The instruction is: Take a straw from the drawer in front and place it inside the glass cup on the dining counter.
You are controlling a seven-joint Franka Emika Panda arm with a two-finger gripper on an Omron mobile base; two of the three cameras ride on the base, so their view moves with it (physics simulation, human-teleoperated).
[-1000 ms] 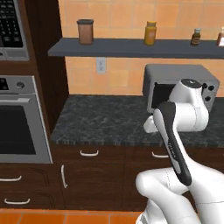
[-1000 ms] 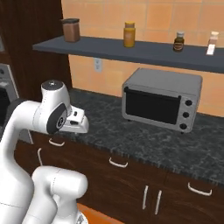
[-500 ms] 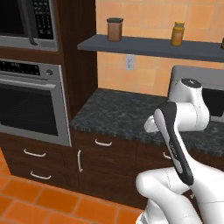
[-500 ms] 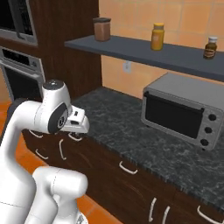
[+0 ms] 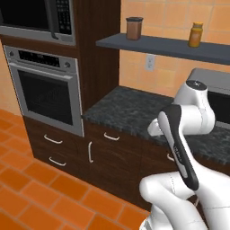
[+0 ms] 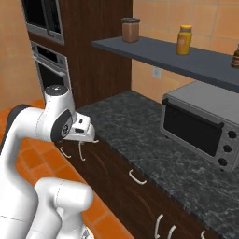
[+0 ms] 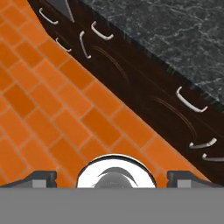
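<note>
dark-brown cabinetry (image 5: pixel 117 166) runs across the middle of the left base view, under a dark speckled granite worktop (image 6: pixel 154 144) that crosses the right base view from centre to lower right. orange floor tiles (image 7: pixel 48 113) take the left and lower part of the hand view.

next down in size, a steel wall oven (image 5: pixel 47 92) sits at the left of the left base view. a toaster oven (image 6: pixel 203 126) stands at the right of the right base view, and a grey shelf (image 6: pixel 168 51) above it carries a brown canister (image 6: pixel 130 29) and an amber jar (image 6: pixel 184 39).

the arm is folded up close to the robot's body, wrist level with the worktop edge. this looks like a carrying pose for driving, not a reach. the gripper (image 6: pixel 86 132) hangs just off the counter front at left centre of the right base view, looking down the cabinet face.

the drawer (image 7: pixel 188 103) is probably the closed front with a curved silver handle at the right of the hand view, though several similar fronts sit in a row, so i cannot be sure which one it is. the straw would still be inside it.

the fingertips (image 7: pixel 41 177) at the bottom corners of the hand view stand wide apart with nothing between them.
</note>
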